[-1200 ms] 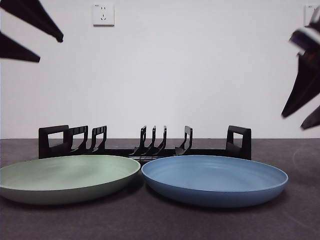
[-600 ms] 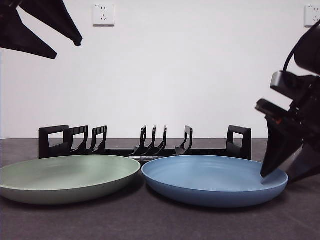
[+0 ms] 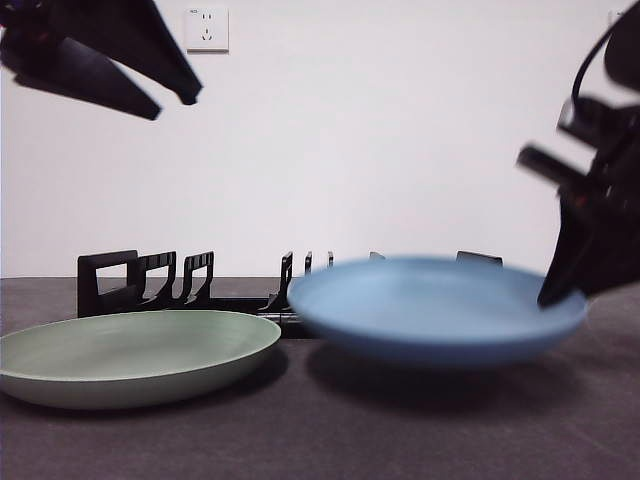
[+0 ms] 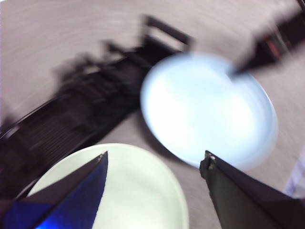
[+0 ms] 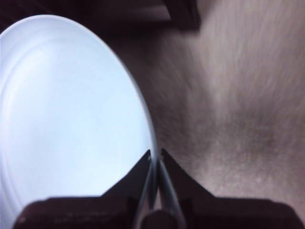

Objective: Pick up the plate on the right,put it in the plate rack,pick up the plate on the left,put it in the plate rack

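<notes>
At about ten o'clock in the front view, the left gripper [image 3: 170,98] hung above the table with its jaws spread wide and nothing between them. Below it, at eight o'clock, the green plate [image 3: 135,352] lay flat on the table [image 3: 300,440], with the plate rack [image 3: 150,285] just behind. At four o'clock the right gripper [image 5: 156,155] was pinching the rim of the blue plate [image 3: 435,310], which was off the table. Held by one edge only, the plate might sag or slip, or clip the rack's prongs.

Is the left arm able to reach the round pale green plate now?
Probably yes: the left claw hangs open above the round pale green plate, nothing between them; the blue plate hangs beside it, held by the right claw.
</notes>
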